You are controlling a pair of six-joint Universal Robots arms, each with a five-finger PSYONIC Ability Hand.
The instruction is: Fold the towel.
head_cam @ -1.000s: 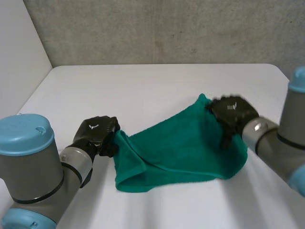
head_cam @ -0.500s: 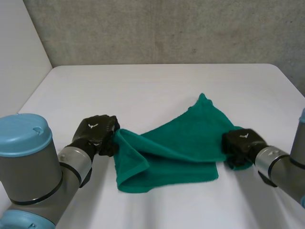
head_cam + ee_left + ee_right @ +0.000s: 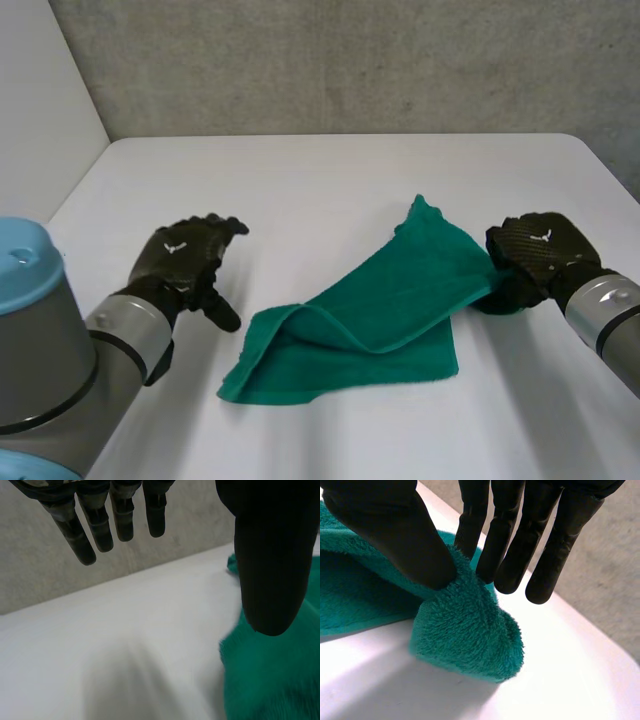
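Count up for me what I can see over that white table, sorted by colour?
Green: 1, the towel.
Black: 2, the left hand, open beside the towel, and the right hand, pinching the towel's edge.
Total: 3.

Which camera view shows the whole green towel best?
The head view: the towel lies there almost entire. The left wrist view catches one edge; the right wrist view, a corner pinched by the right hand.

A test lab: white table (image 3: 300,180) against concrete wall (image 3: 350,60).
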